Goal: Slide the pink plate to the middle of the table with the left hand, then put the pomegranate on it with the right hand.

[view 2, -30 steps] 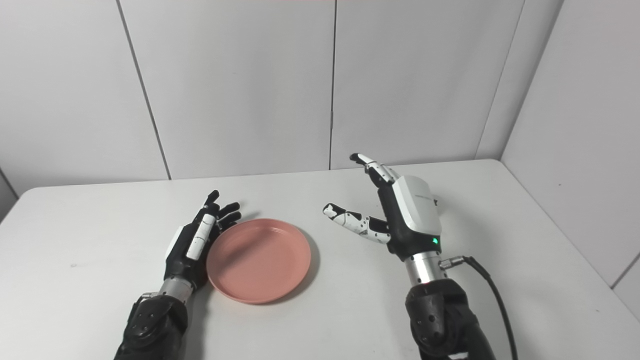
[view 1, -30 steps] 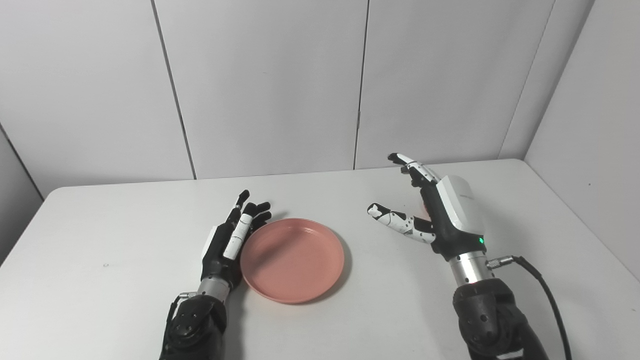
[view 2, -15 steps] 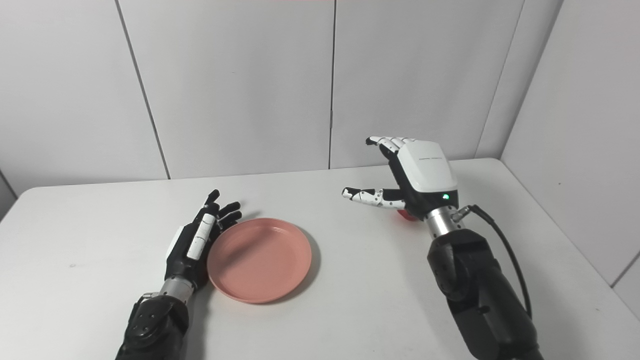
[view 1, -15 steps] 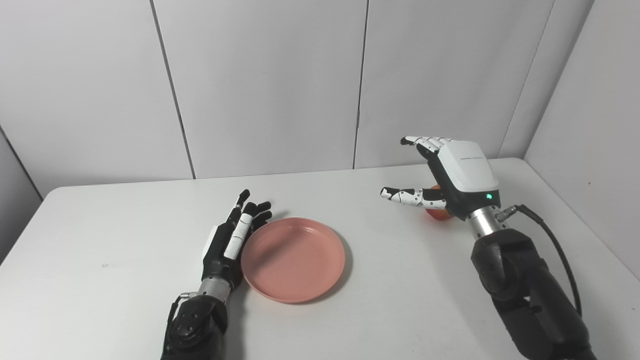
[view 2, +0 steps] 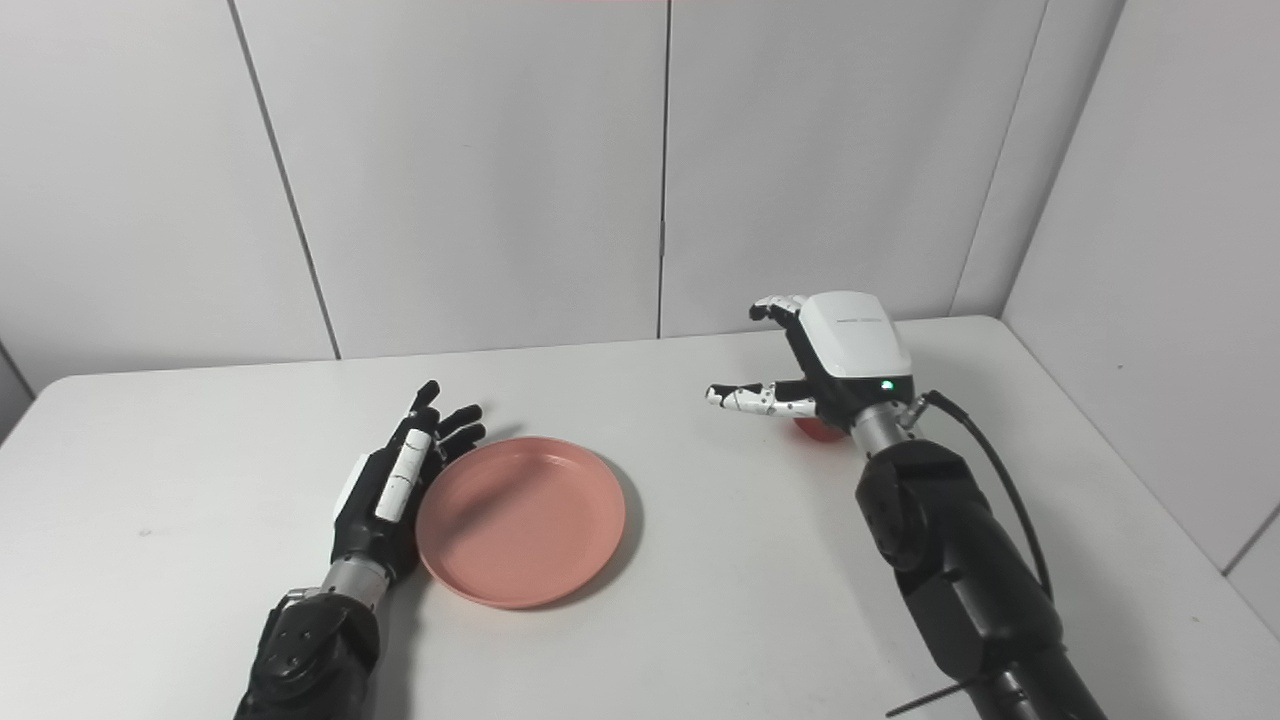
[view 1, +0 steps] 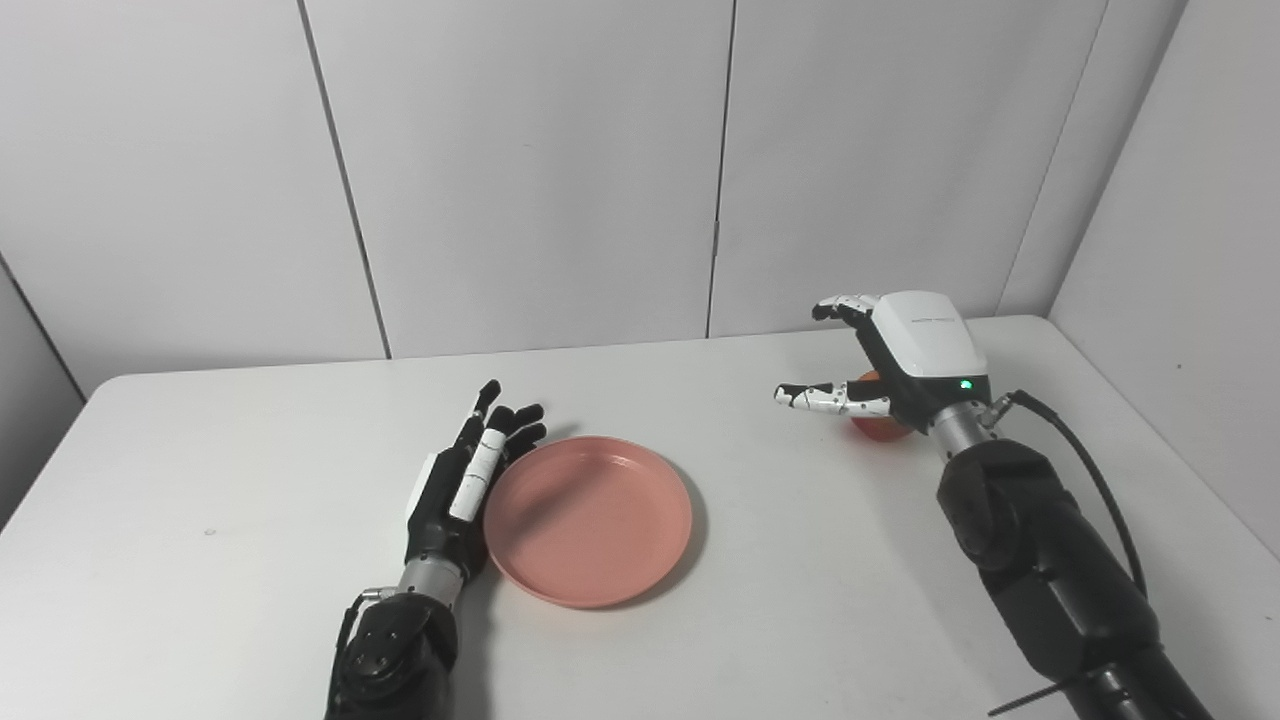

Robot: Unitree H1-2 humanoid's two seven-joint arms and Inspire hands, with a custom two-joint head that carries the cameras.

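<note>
Pink plate (view 1: pixel 588 520) flat, round; pomegranate (view 1: pixel 880 424) mostly hidden.

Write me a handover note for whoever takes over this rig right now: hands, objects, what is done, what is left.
Left hand: open, on its edge on the table, against the left rim of the pink plate.
Right hand: open, fingers spread over the pomegranate, not closed on it.
Plate: near the middle of the table, empty.
Pomegranate: on the table at the right, mostly hidden under the right hand.
Done: the plate slide looks finished.
Left: close the right hand on the pomegranate, lift it, set it on the plate.
</note>
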